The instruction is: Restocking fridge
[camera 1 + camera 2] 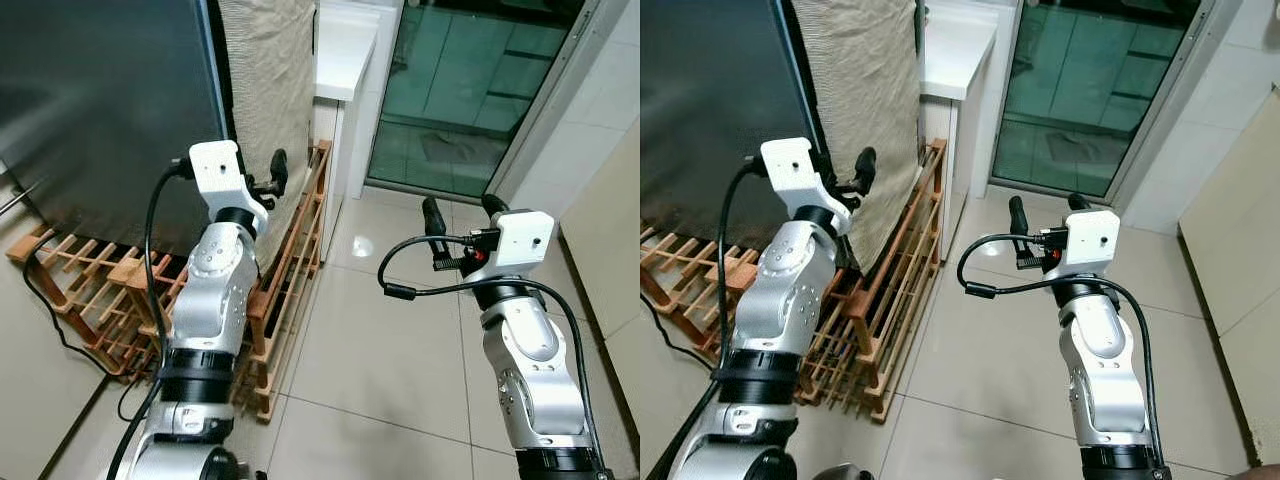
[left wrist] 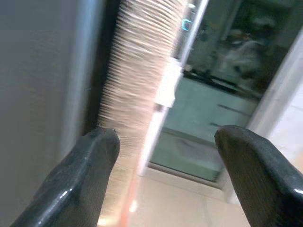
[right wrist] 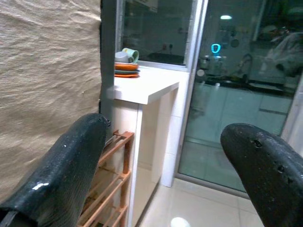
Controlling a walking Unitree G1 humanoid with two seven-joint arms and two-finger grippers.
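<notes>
On the robot's left, the dark grey fridge (image 1: 100, 110) is seen standing with its door closed, a beige woven panel (image 1: 268, 80) covering its side. A wooden rack (image 1: 285, 270) stands upright on the tiled floor (image 1: 380, 340) against the foot of the fridge. The left tool (image 1: 277, 175) is held raised just beside the front corner of the fridge, near the beige panel; its two black fingers (image 2: 90, 175) are spread apart with nothing between them. The right tool (image 1: 460, 210) is held over the floor, well apart from the fridge, and is likewise released and bare, its fingers (image 3: 66, 170) parted. Beyond the fridge a white tabletop (image 3: 147, 87) is seen, and near its back edge a stack of plates (image 3: 127, 70) with a cup (image 3: 130, 55) on top. Behind it a glass door (image 1: 470, 90) is closed.
</notes>
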